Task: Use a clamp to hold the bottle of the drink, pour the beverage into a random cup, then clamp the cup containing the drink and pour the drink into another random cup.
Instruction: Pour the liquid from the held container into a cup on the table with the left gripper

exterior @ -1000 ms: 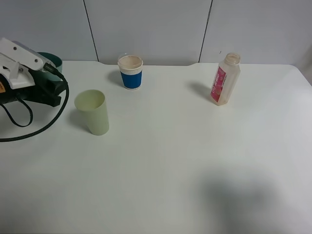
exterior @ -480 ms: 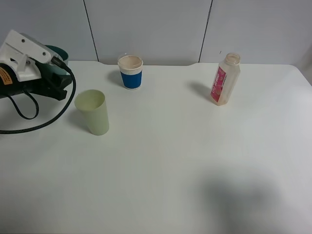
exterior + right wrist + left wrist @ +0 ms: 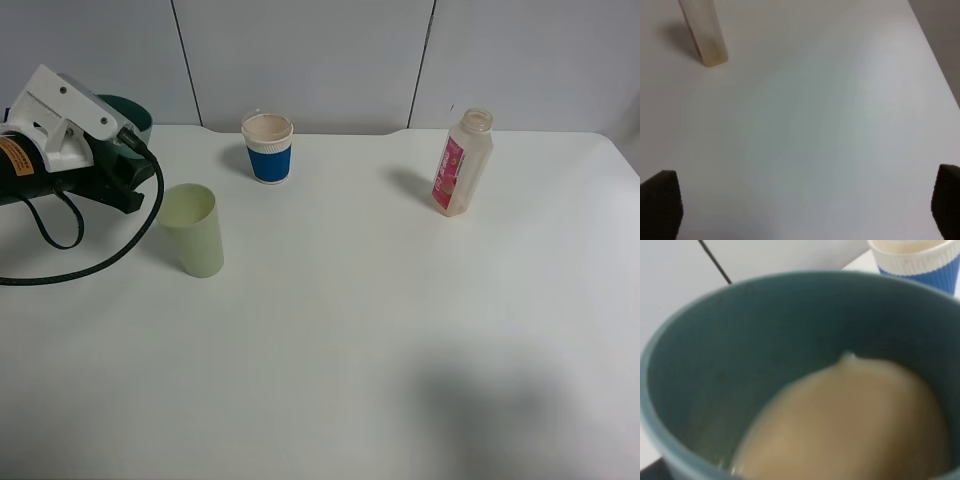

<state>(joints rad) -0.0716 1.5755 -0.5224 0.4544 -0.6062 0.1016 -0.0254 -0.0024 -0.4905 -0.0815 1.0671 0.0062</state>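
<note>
White table [image 3: 350, 330] runs back to a grey panelled wall, and on its left side the left gripper [image 3: 120, 165] is closed on the teal tumbler [image 3: 128, 108], which is lifted and tipped toward the pale green tumbler [image 3: 190, 230] standing just beside it. Well apart on the right, the bottle [image 3: 462, 165] stands upright and uncapped, with little left in it as far as can be told. The right gripper [image 3: 802, 210] hangs over bare table, jaws spread wide with nothing between them. A blue-sleeved paper cup [image 3: 267, 148] sits at the back. In the left wrist view the beverage [image 3: 850, 425] lies slanted inside the teal wall, short of the lip. The step in hand looks like the second pour. The teal rim should come over the pale green mouth before tilting further, then roll slowly so the stream lands inside and the light cup is not knocked
</note>
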